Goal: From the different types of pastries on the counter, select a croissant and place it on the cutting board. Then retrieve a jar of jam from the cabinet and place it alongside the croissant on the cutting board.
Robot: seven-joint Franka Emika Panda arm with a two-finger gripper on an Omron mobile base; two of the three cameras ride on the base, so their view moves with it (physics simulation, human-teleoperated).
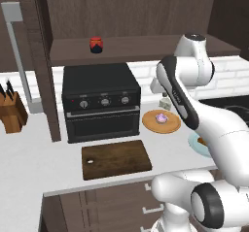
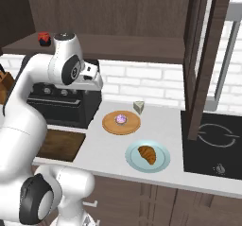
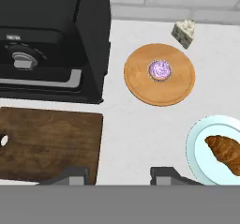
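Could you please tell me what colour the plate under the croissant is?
Pale blue. The plate under the croissant shows best in the right base view.

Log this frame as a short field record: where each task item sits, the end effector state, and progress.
croissant: on pale blue plate, on the counter
frosted pastry: on round wooden plate
cutting board: bare, in front of the black oven
jar of jam: on cabinet shelf
end effector: open, holding nothing, above the counter
progress: nothing moved onto the board yet
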